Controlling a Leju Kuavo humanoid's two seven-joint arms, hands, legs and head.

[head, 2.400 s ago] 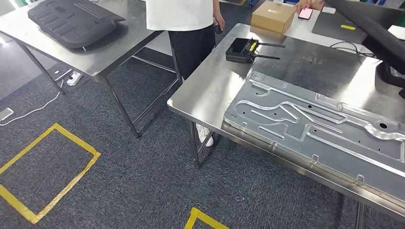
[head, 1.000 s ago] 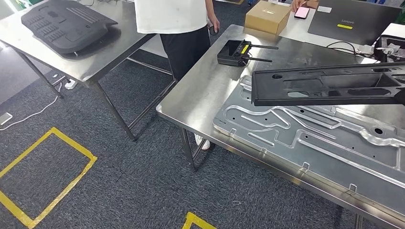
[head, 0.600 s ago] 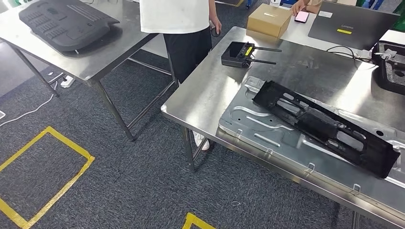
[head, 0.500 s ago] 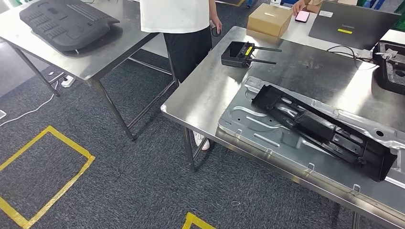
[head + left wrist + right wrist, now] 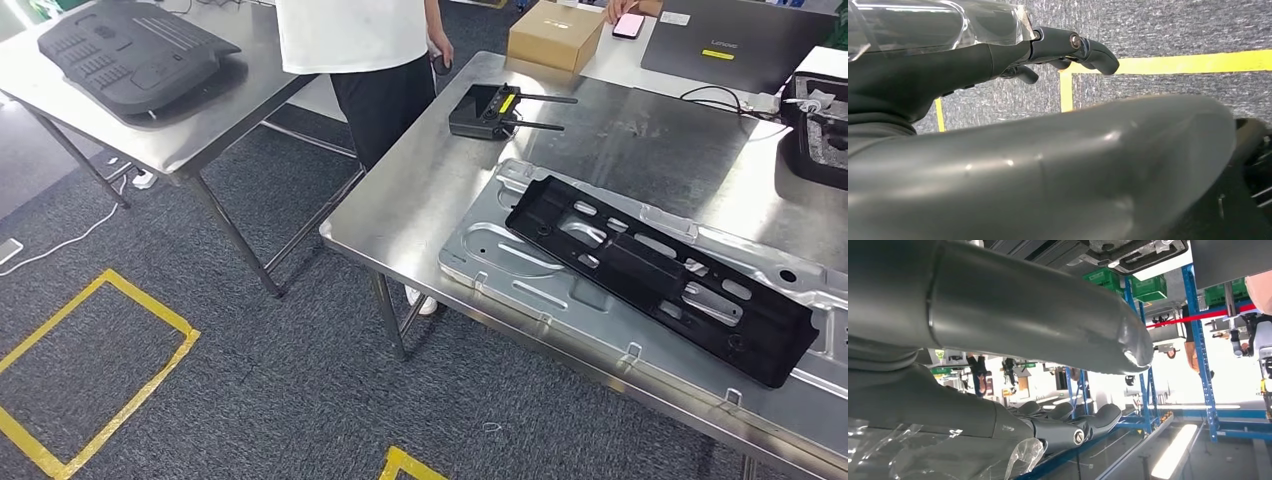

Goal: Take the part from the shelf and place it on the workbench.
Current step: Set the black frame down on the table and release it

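A: Look at the workbench (image 5: 420,200). The black part (image 5: 655,275) lies flat and slantwise on the big stamped metal panel (image 5: 500,255), no hand on it.

B: What's crowding it?

A: Just beyond sits a black device with two antennas (image 5: 485,108), apart from the part. Farther back are a cardboard box (image 5: 556,35), an open laptop (image 5: 740,45) and a dark case (image 5: 820,140) at the far right edge, with a cable near it. A person in a white shirt (image 5: 350,35) stands at the bench's far corner; another person's hand holds a pink phone (image 5: 628,26) by the box.

B: And the other table?

A: A ribbed black cover (image 5: 130,55) rests on the second steel table (image 5: 200,130). Yellow tape (image 5: 100,370) marks the carpet.

B: The hands?

A: Left hand (image 5: 998,145) hangs over the carpet, fingers (image 5: 1083,47) gently bent and apart, holding nothing. Right hand (image 5: 1008,320) is the same, fingers (image 5: 1088,422) loose and empty.

B: Changes?

A: A second ago the part hung in the air above the panel; half a second ago it lay tipped on edge. Now it's settled flat. The whole view has shifted too, so the camera moved.
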